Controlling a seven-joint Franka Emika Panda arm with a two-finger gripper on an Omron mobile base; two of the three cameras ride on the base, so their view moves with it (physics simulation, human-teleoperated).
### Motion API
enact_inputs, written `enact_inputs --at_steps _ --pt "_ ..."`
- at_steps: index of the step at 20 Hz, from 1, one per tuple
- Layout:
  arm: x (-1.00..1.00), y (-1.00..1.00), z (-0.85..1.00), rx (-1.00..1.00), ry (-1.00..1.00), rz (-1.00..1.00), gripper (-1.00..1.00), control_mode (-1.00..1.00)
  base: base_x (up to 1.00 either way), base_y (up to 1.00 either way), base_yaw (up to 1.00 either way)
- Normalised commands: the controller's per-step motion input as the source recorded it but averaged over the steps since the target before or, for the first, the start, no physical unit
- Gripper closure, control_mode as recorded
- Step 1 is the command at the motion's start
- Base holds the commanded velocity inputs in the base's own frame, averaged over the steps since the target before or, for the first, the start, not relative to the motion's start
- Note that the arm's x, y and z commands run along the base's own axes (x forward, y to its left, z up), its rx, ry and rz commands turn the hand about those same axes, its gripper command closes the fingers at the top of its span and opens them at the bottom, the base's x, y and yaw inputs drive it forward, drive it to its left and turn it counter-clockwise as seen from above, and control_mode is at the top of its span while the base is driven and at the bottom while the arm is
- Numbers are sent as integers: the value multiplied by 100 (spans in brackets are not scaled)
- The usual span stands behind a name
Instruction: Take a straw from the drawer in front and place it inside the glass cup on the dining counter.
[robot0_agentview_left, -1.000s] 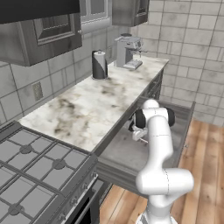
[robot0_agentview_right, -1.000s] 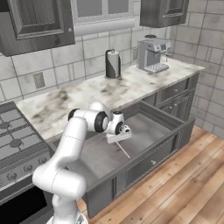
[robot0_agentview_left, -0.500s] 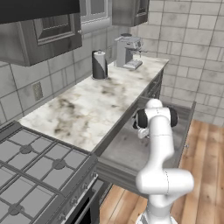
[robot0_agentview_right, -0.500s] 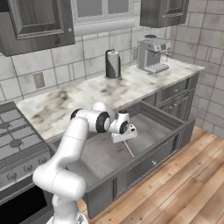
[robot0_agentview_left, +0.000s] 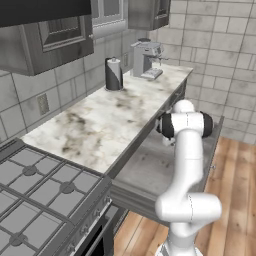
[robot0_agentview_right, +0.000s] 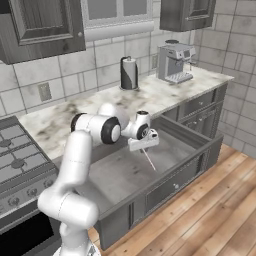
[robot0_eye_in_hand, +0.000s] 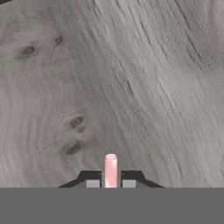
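Gripping the straw (robot0_eye_in_hand: 110, 169) between my 2 fingertips (robot0_eye_in_hand: 92, 183), my end effector (robot0_agentview_right: 144, 145) hangs over the open drawer (robot0_agentview_right: 195, 152). The straw slants down toward the drawer's grey wooden floor, its lower end close above it.

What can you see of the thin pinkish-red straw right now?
The thin pinkish-red straw is a straight, smooth, plastic-looking stick with a rounded pale end. In the hand view it rises between the two dark fingertips of the gripper, which look closed against its sides. In the right base view it hangs slanted below the gripper as a thin line over the light grey wood-grain floor of the open dark grey drawer. Whether its lower tip touches the floor is unclear.
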Motion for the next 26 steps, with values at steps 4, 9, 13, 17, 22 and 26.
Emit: enact_inputs --at_steps 4,9,13,17,22,26 --pt "-93 -1 97 0 0 -1 100 -100 0 0 0" --pt "-100 0 92 0 0 -2 100 -100 0 0 0" --pt "-89 0 100 0 0 -2 100 -100 0 0 0" --pt "-72 8 100 0 0 0 100 -100 0 0 0" --pt "-74 14 100 1 1 0 100 -100 0 0 0" --pt "-70 32 100 4 7 0 100 -100 0 0 0"
